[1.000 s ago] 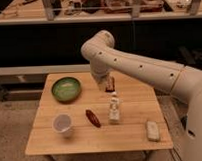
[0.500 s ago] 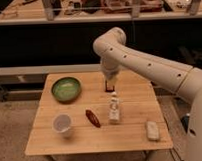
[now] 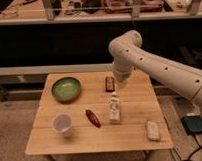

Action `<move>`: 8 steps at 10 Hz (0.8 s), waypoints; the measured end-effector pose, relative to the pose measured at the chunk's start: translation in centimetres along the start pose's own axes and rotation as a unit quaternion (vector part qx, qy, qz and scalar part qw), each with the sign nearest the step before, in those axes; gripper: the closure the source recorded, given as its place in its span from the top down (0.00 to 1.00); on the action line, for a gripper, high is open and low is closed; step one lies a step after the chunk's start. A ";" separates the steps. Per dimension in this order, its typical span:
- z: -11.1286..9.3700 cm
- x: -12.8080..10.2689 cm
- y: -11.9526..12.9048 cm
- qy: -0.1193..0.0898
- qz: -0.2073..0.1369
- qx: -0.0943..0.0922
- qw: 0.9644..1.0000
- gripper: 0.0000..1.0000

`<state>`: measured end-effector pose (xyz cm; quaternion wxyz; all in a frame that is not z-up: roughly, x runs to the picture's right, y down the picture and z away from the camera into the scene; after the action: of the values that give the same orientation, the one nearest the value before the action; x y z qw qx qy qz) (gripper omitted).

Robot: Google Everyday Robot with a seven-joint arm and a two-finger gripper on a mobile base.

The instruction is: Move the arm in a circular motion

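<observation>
Arm [image 3: 159, 68] swung right, gripper [image 3: 121, 78] over table's [image 3: 96, 140] far edge, bottle [image 3: 114, 108] label unreadable.

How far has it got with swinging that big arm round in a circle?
Done: in the last second the arm has swung rightward, from left of the brown bar to its right. In hand: its gripper hangs above the table's back edge. Left: the rest of the loop; no full circle shows yet.
</observation>
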<state>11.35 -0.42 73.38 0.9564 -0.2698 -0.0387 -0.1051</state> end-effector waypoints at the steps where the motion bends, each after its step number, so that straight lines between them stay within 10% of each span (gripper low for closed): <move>1: -0.3 0.0 0.5 -0.003 0.004 0.000 1.000 0.41; 8: -2.3 0.3 7.4 -0.001 0.019 0.003 1.000 0.41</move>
<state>13.35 4.46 67.67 0.9591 -0.2674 -0.0352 -0.0863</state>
